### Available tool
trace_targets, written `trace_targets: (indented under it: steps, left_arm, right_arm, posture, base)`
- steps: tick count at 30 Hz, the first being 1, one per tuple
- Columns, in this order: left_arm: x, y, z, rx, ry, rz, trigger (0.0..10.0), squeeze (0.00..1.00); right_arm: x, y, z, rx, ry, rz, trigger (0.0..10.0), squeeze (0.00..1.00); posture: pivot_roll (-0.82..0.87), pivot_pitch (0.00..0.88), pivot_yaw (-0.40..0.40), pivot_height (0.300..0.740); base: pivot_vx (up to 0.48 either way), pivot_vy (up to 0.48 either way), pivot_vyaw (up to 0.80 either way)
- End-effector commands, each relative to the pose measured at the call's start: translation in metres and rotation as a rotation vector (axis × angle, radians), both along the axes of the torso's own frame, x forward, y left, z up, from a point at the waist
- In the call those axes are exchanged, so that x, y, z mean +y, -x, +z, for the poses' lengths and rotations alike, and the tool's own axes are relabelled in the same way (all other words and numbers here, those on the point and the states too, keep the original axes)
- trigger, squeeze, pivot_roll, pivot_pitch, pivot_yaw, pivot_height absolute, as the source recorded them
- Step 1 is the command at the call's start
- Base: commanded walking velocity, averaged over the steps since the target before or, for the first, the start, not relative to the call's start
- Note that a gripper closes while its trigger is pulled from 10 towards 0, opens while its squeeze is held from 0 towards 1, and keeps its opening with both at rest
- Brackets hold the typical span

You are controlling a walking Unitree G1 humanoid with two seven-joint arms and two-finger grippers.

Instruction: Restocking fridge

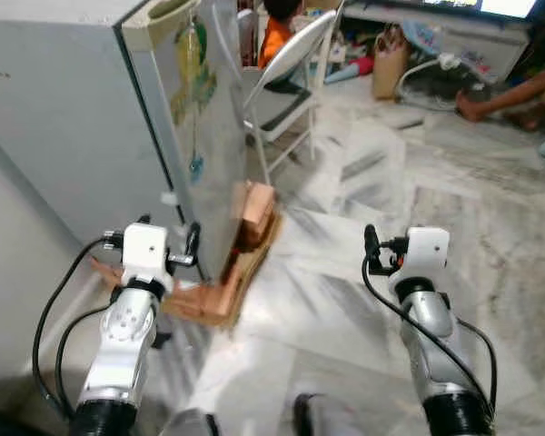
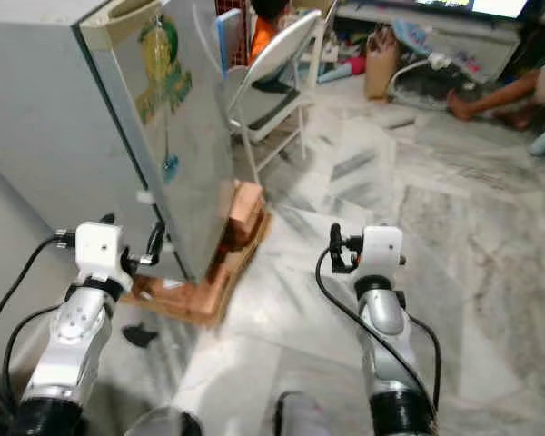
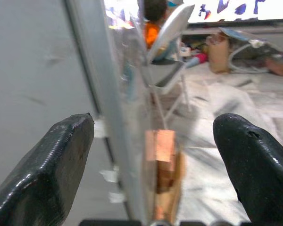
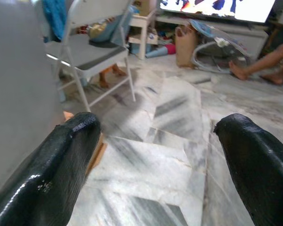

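Note:
A grey fridge (image 1: 64, 127) stands at the left, its door (image 1: 209, 136) bearing stickers and a cream handle (image 1: 159, 23) at the top. It rests on a low stack of wood and bricks (image 1: 245, 263). My left gripper (image 3: 153, 123) is open and low down by the fridge's front corner; in the left wrist view the door's edge (image 3: 115, 117) runs between its fingers (image 3: 61, 160). I cannot tell whether they touch it. My right gripper (image 4: 158, 121) is open and holds nothing, out over the marble floor to the right of the fridge. No goods for the fridge are seen.
A white folding chair (image 1: 291, 73) stands just past the fridge door, with a person in orange (image 1: 274, 36) behind it. A brown bag (image 1: 391, 64) and another person's leg (image 1: 509, 95) lie at the far right. Marble floor (image 1: 345, 309) stretches ahead.

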State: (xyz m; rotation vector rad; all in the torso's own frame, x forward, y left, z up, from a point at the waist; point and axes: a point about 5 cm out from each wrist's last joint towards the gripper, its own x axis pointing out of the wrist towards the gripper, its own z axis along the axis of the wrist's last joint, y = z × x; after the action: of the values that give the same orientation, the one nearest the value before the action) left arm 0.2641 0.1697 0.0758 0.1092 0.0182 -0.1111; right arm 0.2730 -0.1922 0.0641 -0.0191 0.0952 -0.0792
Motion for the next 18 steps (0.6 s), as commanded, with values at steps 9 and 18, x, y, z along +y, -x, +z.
trace_targets:
  steps: [9, 18]
  left_arm:
    - [-0.0003, 0.0032, -0.0005, 0.005, 0.004, -0.033, 10.0, 0.0]
    - [-0.0038, -0.0002, 0.0024, 0.002, 0.01, -0.041, 10.0, 0.0]
  right_arm:
    - [-0.002, 0.0003, 0.0041, -0.001, 0.006, -0.002, 10.0, 0.0]
    - [-0.0038, 0.0009, 0.0074, -0.007, 0.021, -0.003, 10.0, 0.0]
  posture:
    - [-0.04, 0.059, -0.029, 0.74]
    - [-0.05, 0.069, -0.034, 0.74]
  base:
    - [0.209, 0.147, -0.53]
    - [0.029, 0.214, -0.12]
